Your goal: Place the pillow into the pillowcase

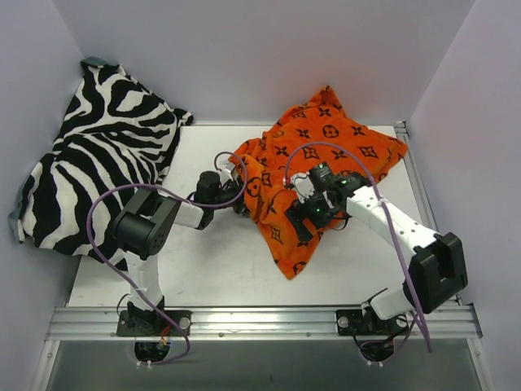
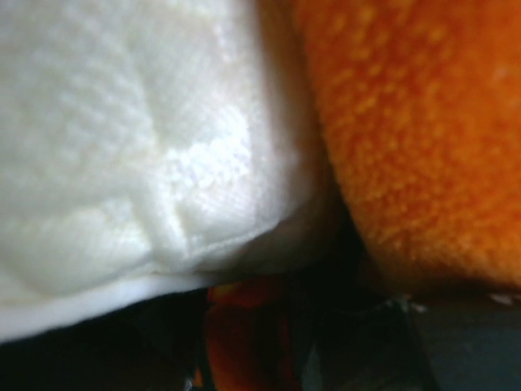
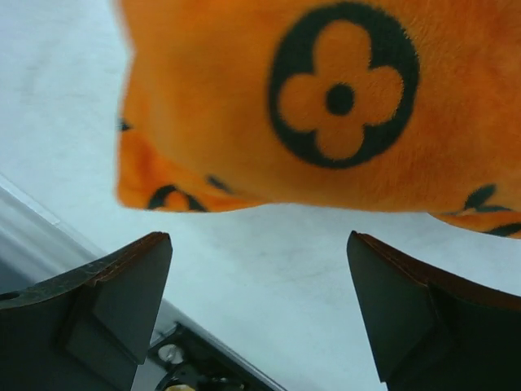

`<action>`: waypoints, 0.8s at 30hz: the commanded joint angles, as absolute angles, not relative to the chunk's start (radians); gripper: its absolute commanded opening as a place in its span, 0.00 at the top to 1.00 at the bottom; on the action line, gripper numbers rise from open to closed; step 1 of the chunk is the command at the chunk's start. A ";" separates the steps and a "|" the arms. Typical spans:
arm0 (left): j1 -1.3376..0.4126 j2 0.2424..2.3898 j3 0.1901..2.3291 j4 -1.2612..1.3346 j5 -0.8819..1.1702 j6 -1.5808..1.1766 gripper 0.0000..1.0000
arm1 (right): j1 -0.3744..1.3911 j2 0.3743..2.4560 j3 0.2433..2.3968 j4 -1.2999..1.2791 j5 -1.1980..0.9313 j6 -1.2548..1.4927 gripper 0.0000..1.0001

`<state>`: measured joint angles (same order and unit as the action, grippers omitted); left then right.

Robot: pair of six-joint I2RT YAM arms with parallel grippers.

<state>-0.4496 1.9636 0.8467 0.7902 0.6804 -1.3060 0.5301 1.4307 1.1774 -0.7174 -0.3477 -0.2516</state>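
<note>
White pillow [image 2: 122,147] seen only by left wrist; right hand [image 3: 259,248] apart, left hand [image 1: 232,198] unclear.

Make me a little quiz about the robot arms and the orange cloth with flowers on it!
1. True or false: the right gripper is squeezing the pillowcase.
2. Which lies at the far left in the top view? A: zebra-striped cloth. B: a red ball. C: a blue box.
3. Fill in: in the left wrist view, something white sits right beside the orange fabric. It is the ____.
Key: 1 false, its fingers stand wide apart with nothing between them. 2 A. 3 pillow.
</note>
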 commanded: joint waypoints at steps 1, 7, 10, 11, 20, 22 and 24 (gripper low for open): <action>-0.453 1.925 0.859 0.894 0.658 -1.307 0.52 | 0.541 1.502 1.071 -0.453 -0.118 -0.204 0.07; -0.453 1.947 0.868 0.848 0.650 -1.275 0.53 | 0.569 1.649 1.132 -0.364 -0.263 -0.186 0.75; -0.453 1.963 0.883 0.847 0.635 -1.278 0.58 | 0.651 1.568 1.153 -0.428 -0.449 -0.230 0.95; -0.453 1.968 0.890 0.847 0.632 -1.279 0.61 | 0.688 1.540 1.158 -0.449 -0.547 -0.244 0.96; -0.465 2.000 0.936 0.876 0.614 -1.309 0.69 | 0.795 1.502 1.268 -0.639 -0.779 -0.381 0.92; -0.462 1.983 0.925 0.876 0.624 -1.308 0.73 | 0.683 1.560 1.316 -0.669 -0.819 -0.312 0.82; -0.453 1.953 0.910 0.876 0.637 -1.304 0.78 | 0.577 1.604 1.397 -0.699 -0.825 -0.221 0.57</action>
<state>-0.4511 1.9942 0.8928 0.8066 0.6392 -1.3064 0.6987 1.5623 1.2968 -0.6258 -0.6926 -0.3111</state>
